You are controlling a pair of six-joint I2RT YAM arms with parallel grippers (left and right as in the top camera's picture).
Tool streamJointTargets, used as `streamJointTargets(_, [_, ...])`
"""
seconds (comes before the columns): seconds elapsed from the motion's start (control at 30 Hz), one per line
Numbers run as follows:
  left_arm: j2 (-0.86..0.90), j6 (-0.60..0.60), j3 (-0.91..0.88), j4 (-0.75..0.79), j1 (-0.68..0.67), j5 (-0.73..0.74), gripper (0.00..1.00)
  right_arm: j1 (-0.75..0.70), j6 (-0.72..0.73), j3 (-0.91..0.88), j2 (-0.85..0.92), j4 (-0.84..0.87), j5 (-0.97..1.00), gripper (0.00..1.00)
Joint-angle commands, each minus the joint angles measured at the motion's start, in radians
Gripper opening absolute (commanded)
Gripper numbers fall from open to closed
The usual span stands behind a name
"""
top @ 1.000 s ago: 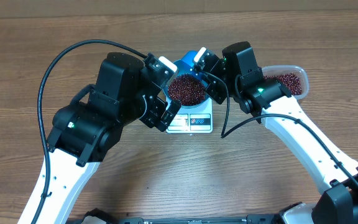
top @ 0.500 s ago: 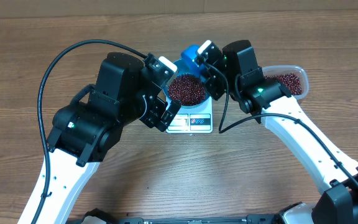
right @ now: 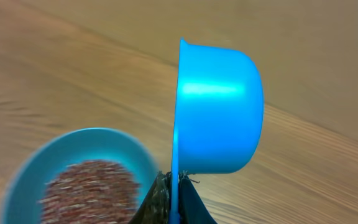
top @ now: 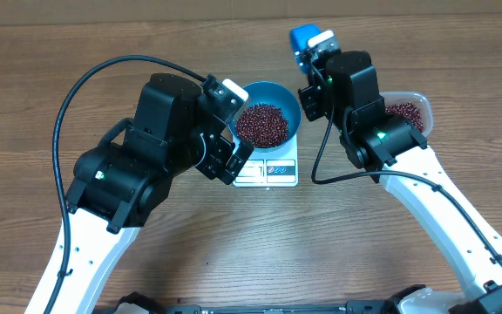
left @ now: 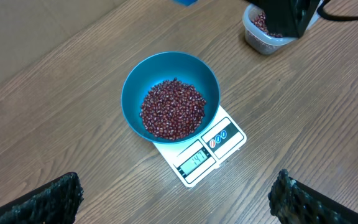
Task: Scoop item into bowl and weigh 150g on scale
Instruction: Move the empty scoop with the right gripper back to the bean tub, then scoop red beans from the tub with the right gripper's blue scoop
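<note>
Red-brown beans (left: 173, 109) are lying in the blue bowl (left: 135, 81) on the scale (left: 225, 134), so probably only topping-up is remaining, while the right gripper (right: 171, 198) is clenching the tipped scoop (right: 219, 118) nearby and the left gripper (left: 178, 196) is gaping empty.

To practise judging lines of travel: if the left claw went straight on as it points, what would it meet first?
Probably the blue bowl of beans on the white scale; the open left claw faces them. Whether bowl or scale comes first, depth leaves unclear.
</note>
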Motion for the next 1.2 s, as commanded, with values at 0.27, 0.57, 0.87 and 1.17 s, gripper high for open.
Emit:
streamJointTargets(0.27, [-0.001, -0.014, 0.021, 0.002, 0.002, 0.018, 1.0, -0.088, 0.056, 0.029, -0.007, -0.074, 0.348, 0.04])
streamJointTargets(0.57, [-0.001, -0.014, 0.021, 0.002, 0.002, 0.018, 1.0, -0.249, 0.124, 0.016, -0.006, -0.154, 0.235, 0.04])
streamJointTargets(0.87, [-0.001, -0.014, 0.021, 0.002, 0.002, 0.018, 0.99, -0.347, 0.123, -0.018, 0.013, -0.179, 0.077, 0.04])
streamJointTargets(1.17, [-0.001, -0.014, 0.021, 0.002, 0.002, 0.018, 0.99, -0.352, 0.177, -0.018, 0.086, -0.276, -0.023, 0.04])
